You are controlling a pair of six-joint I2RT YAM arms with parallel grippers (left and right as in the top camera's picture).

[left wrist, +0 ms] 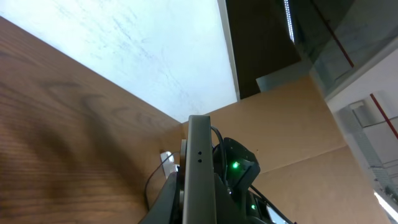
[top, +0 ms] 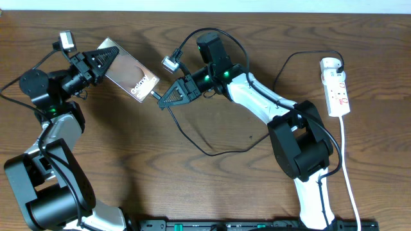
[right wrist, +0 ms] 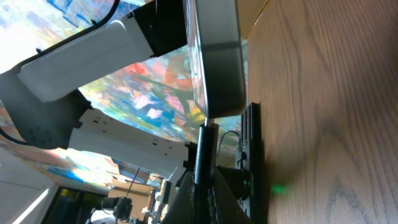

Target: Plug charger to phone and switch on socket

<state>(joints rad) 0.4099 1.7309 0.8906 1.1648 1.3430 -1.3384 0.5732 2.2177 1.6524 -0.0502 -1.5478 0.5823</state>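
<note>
My left gripper (top: 108, 59) is shut on the phone (top: 133, 75), holding it tilted above the table with its grey-brown face up. In the left wrist view the phone (left wrist: 199, 155) shows edge-on between the left gripper (left wrist: 199, 202) fingers. My right gripper (top: 163, 98) is shut on the charger connector (right wrist: 205, 152), whose tip meets the phone's end edge (right wrist: 216, 74). The right gripper (right wrist: 204, 180) pinches the connector just behind the tip. The charger's black cable (top: 212, 151) loops across the table to the socket (top: 338, 90), a white strip lying at the far right.
The socket's white cord (top: 347, 170) runs down the right side toward the front edge. The slack black cable lies in a loop on the wood between the arms. A black rail (top: 257, 225) spans the front edge.
</note>
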